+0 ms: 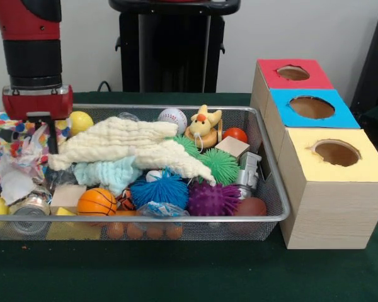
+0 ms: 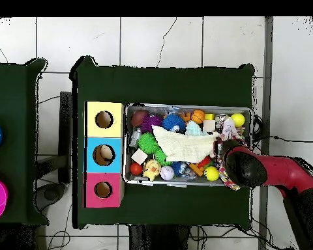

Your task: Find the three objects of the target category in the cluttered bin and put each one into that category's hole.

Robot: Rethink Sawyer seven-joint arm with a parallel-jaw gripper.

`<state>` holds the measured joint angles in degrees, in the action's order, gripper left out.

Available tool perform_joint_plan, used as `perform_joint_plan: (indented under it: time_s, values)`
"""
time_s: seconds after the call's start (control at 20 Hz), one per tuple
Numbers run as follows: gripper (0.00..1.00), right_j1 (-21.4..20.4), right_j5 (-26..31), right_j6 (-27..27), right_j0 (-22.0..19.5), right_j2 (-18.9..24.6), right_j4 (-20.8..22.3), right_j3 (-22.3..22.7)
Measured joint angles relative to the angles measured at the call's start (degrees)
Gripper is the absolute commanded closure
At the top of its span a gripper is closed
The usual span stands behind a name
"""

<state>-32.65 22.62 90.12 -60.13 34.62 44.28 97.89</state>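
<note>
The arm (image 1: pixel 33 56) was seen lowered over one end of the mesh bin (image 1: pixel 264 148), its gripper (image 1: pixel 52 135) beside the cream cloth (image 1: pixel 123 146); whether it was open or closed could not be told. The cloth was draped across the clutter: basketball (image 1: pixel 96 201), blue spiky ball (image 1: pixel 160 189), purple one (image 1: pixel 212 198), green one (image 1: pixel 218 165), baseball (image 1: pixel 172 117), yellow plush (image 1: pixel 203 123). Three boxes with holes, red (image 1: pixel 293 73), blue (image 1: pixel 311 107) and yellow (image 1: pixel 336 152), were set just beside the bin's other end.
</note>
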Motion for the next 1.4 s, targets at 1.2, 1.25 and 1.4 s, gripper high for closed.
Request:
perform_joint_plan:
  time_s: [1.2, 1.25, 1.4]
  values:
    - [1.00, -15.4, 2.7, 0.0, 11.3, 2.2, -12.2, 10.6]
    - [1.00, -16.0, 2.7, 0.0, 11.8, 1.9, -12.4, 11.0]
    - [1.00, -18.3, 2.7, 0.0, 14.6, 0.2, -13.1, 12.7]
